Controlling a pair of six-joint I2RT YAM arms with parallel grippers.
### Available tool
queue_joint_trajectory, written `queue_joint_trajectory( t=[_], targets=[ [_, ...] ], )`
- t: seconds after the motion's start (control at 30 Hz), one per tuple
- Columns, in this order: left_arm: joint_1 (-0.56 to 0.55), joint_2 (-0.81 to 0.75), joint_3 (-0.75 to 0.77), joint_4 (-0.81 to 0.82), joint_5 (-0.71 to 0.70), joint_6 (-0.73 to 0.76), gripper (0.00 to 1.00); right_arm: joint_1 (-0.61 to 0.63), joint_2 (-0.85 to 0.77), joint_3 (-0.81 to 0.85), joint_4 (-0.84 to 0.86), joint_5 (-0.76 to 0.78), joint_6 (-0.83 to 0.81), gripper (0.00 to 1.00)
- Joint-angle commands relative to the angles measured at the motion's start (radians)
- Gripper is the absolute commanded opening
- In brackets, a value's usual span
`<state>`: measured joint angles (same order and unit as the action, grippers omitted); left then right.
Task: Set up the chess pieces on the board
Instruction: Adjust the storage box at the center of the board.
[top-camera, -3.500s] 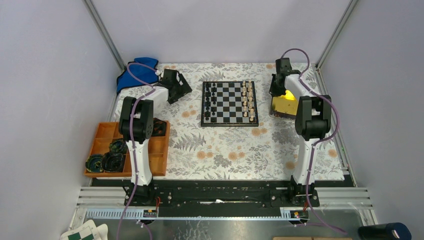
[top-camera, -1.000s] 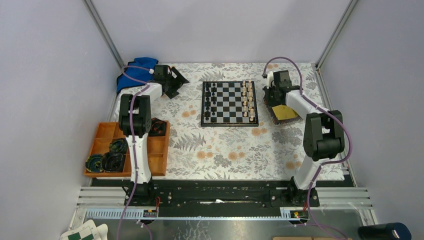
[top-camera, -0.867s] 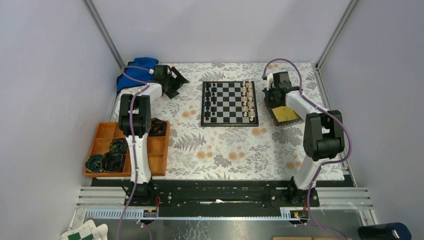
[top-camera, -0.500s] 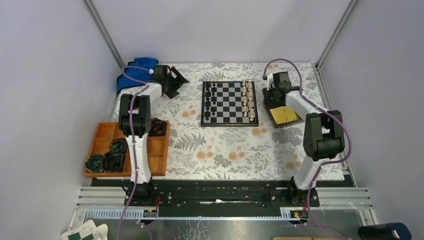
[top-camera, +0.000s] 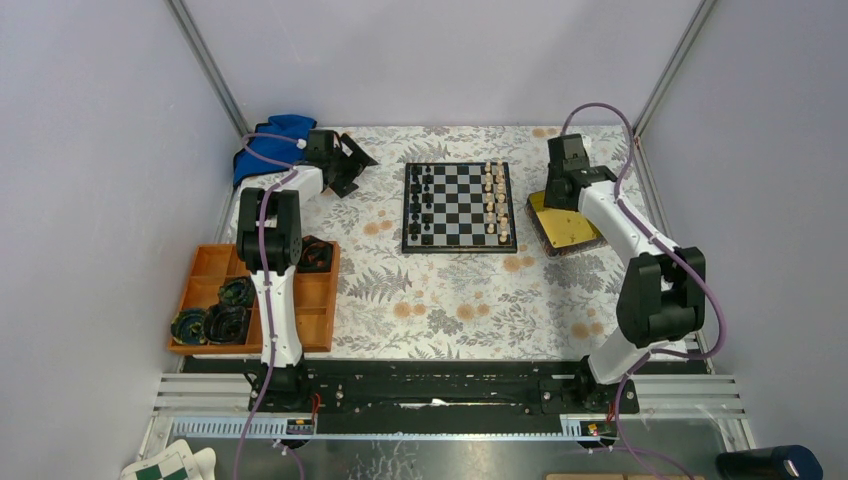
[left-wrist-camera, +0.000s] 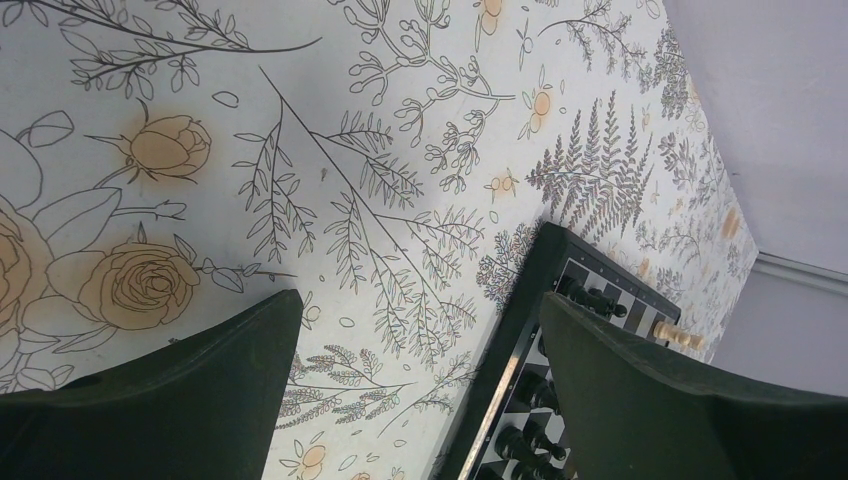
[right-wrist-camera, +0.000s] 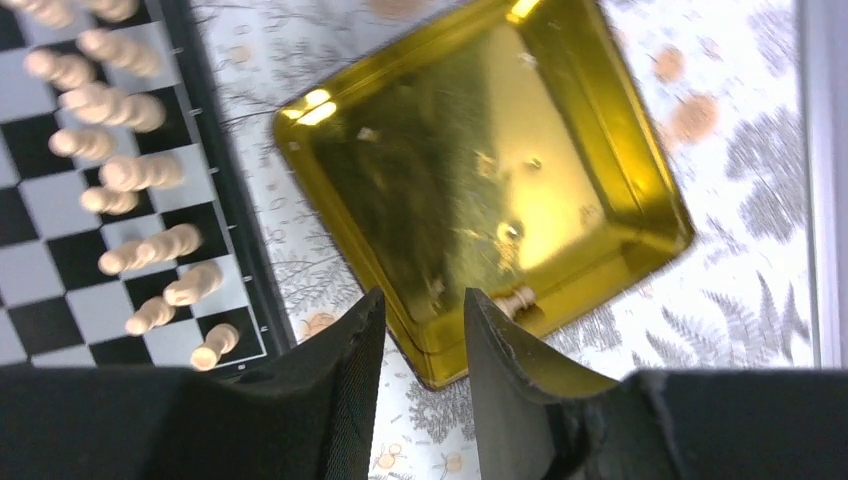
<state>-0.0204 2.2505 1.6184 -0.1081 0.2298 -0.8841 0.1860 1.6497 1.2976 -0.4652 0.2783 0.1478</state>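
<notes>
Board (top-camera: 460, 247) black-bordered, black-and-white checkered

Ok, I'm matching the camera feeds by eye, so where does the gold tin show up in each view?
Top external: the gold tin lies on the table just right of the board.
Left wrist: not in it; only a corner of the board shows at lower right.
Right wrist: the tin fills the centre, with the board at the left.
Shared landmark: the board's black border.
</notes>
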Motion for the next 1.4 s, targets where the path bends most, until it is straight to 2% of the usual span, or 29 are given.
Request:
queue_joint_trajectory(
  t=[0.0,0.23,0.4,0.8,1.1,1.37],
  targets=[
    [0.004,0.081,-0.040,-0.117,0.003,0.002,0.99,0.011,-0.049,0.038,-0.216,0.311,0.350,0.41],
    [0.004,0.083,-0.039,-0.117,0.002,0.000,0.99,0.011,-0.006,-0.004,-0.351,0.388,0.665,0.41],
    [0.005,0.087,-0.038,-0.118,0.001,0.005,0.99,0.009,0.034,0.004,-0.390,0.437,0.730,0.41],
    [0.008,0.107,-0.027,-0.117,0.003,0.013,0.99,-0.054,0.080,-0.082,-0.296,0.375,0.756,0.41],
    [0.013,0.115,-0.025,-0.118,-0.001,0.022,0.99,-0.091,0.137,-0.088,-0.195,0.332,0.695,0.40],
    [0.016,0.115,-0.026,-0.118,0.000,0.024,0.99,-0.098,0.111,-0.069,-0.230,0.320,0.675,0.39]
  ],
)
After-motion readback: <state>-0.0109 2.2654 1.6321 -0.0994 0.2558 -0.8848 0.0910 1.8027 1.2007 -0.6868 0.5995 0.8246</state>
